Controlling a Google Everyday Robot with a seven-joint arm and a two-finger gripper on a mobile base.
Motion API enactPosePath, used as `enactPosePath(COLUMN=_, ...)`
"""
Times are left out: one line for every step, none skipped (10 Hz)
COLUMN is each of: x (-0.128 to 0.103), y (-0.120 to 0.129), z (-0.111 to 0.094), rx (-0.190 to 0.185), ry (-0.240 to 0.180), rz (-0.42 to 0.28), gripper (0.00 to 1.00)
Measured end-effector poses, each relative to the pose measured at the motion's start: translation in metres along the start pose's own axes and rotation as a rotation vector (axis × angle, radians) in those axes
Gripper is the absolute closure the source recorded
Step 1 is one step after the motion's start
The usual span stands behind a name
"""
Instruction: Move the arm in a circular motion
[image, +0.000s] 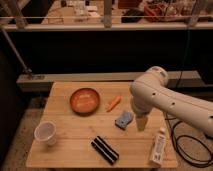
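— Where was the gripper (142, 122)?
— High over the table (70, 150), just beside the blue block (124, 119); open or closed, I couldn't tell.
— And the arm (170, 102)?
— Stretched leftward from the right edge, tip apparently pointing down.

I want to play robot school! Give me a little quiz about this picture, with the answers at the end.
1. True or false: the carrot lies inside the orange bowl.
2. The gripper at the tip of the arm hangs: A) inside the bowl, B) over the table beside the blue block, C) touching the white bottle.
3. How many loose things sit on the table?
Key: 1 false, it lies beside the bowl. 2 B. 3 six: bowl, carrot, blue block, cup, black bar, white bottle.
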Motion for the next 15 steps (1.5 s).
enactPosePath(x=-0.015, y=-0.003, z=0.0, rx=0.004, ry=-0.004, rz=-0.02, gripper=0.2)
enactPosePath(x=-0.027, y=-0.005, z=-0.001, rx=0.006, ry=-0.007, rz=-0.036, gripper=0.2)
enactPosePath(x=-0.039, y=-0.007, z=-0.001, rx=0.008, ry=-0.006, rz=-0.05, gripper=0.2)
enactPosePath(x=-0.056, y=-0.012, z=-0.002, rx=0.017, ry=-0.006, rz=-0.071, gripper=0.2)
enactPosePath(x=-0.065, y=-0.015, z=-0.002, rx=0.024, ry=-0.002, rz=-0.087, gripper=0.2)
enactPosePath(x=-0.07, y=-0.015, z=-0.003, rx=0.027, ry=-0.001, rz=-0.095, gripper=0.2)
enactPosePath(x=-0.079, y=-0.017, z=-0.004, rx=0.026, ry=0.0, rz=-0.107, gripper=0.2)
enactPosePath(x=-0.095, y=-0.019, z=-0.004, rx=0.028, ry=-0.004, rz=-0.127, gripper=0.2)
enactPosePath(x=-0.107, y=-0.019, z=-0.003, rx=0.029, ry=-0.002, rz=-0.141, gripper=0.2)
enactPosePath(x=-0.117, y=-0.019, z=-0.002, rx=0.028, ry=0.0, rz=-0.155, gripper=0.2)
enactPosePath(x=-0.125, y=-0.02, z=-0.001, rx=0.028, ry=-0.002, rz=-0.169, gripper=0.2)
enactPosePath(x=-0.127, y=-0.022, z=0.0, rx=0.027, ry=-0.001, rz=-0.174, gripper=0.2)
enactPosePath(x=-0.129, y=-0.023, z=0.0, rx=0.026, ry=0.0, rz=-0.181, gripper=0.2)
enactPosePath(x=-0.137, y=-0.025, z=0.002, rx=0.026, ry=-0.003, rz=-0.196, gripper=0.2)
enactPosePath(x=-0.142, y=-0.028, z=0.003, rx=0.028, ry=-0.005, rz=-0.207, gripper=0.2)
